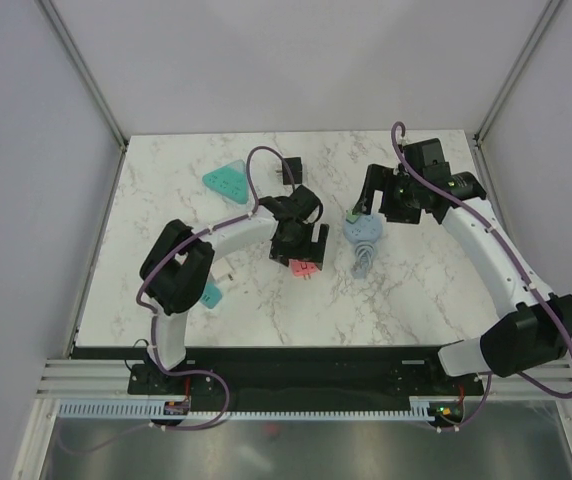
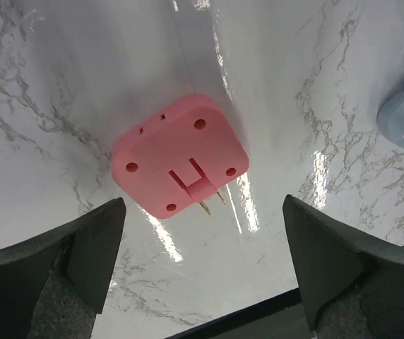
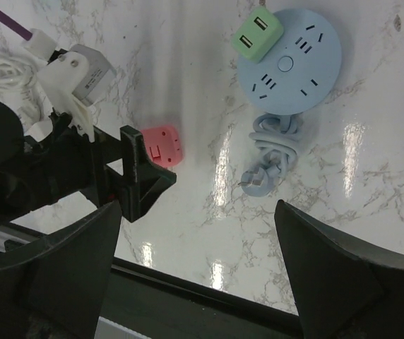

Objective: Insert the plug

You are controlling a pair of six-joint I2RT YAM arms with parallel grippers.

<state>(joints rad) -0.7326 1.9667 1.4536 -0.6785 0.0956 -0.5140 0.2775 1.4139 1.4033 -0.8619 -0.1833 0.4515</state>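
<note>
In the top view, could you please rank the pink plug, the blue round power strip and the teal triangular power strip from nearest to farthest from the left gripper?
From the left gripper:
1. pink plug, right at its fingertips, on the near side.
2. blue round power strip, to its right.
3. teal triangular power strip, far-left, toward the back.

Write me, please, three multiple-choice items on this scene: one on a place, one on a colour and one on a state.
1. Where is the green adapter? A) plugged into the round blue hub B) in a cardboard box C) on a red tray
2. What colour is the plug below the left gripper? A) black B) pink C) yellow
3. How is the left gripper? A) shut on the plug B) shut, empty C) open, touching nothing
Answers: 1 A, it sits at the hub's rim; 2 B, its body is pink; 3 C, it stands wide, the plug untouched.
</note>
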